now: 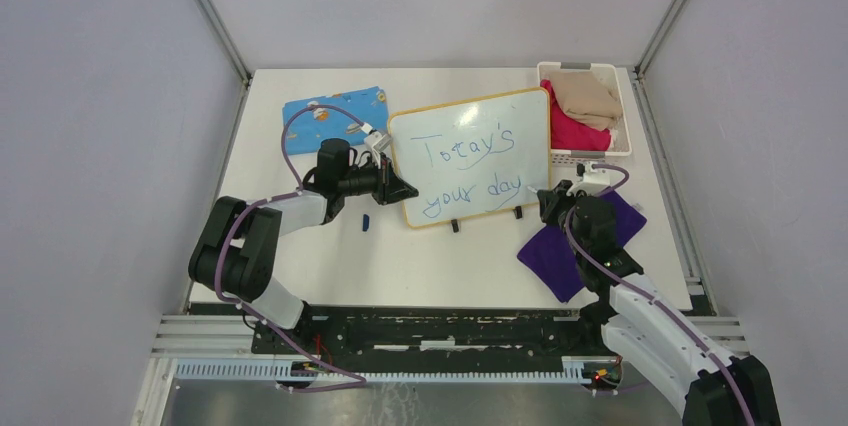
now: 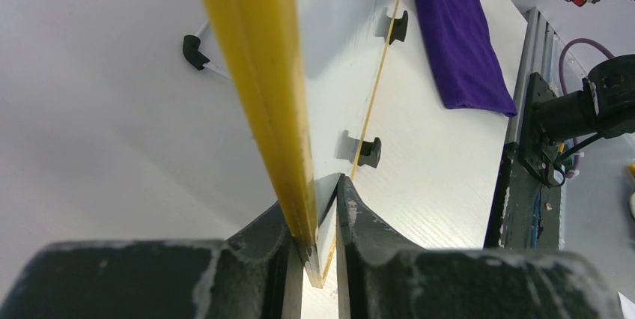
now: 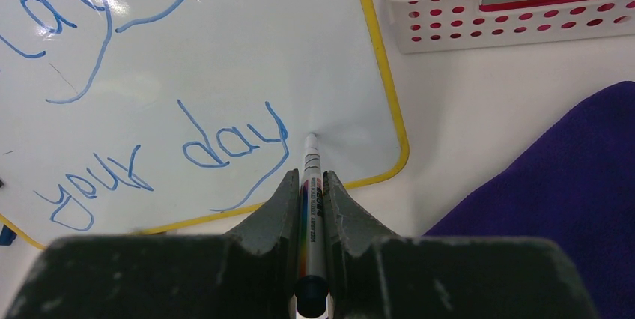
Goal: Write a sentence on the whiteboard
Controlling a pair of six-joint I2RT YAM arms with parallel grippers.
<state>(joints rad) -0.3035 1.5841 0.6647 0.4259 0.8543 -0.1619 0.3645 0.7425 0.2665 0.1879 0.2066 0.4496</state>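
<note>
The whiteboard (image 1: 470, 121) stands on the table and carries the sentence (image 1: 468, 151) "Today's your day" in blue, in two lines. My left gripper (image 1: 405, 189) is shut on the board's left edge; in the left wrist view the yellow rim (image 2: 254, 72) runs between the fingers of this gripper (image 2: 322, 207). My right gripper (image 3: 307, 180) is shut on a white marker (image 3: 311, 177). The marker's tip sits at the board (image 3: 262, 49) just right of the word "day" (image 3: 225, 143); whether it touches is unclear.
A white basket (image 1: 577, 65) with pink and tan cloths stands at the back right. A purple cloth (image 1: 560, 256) lies under my right arm. A blue patterned cloth (image 1: 335, 111) lies behind my left gripper, and a small blue cap (image 1: 365, 221) is near it.
</note>
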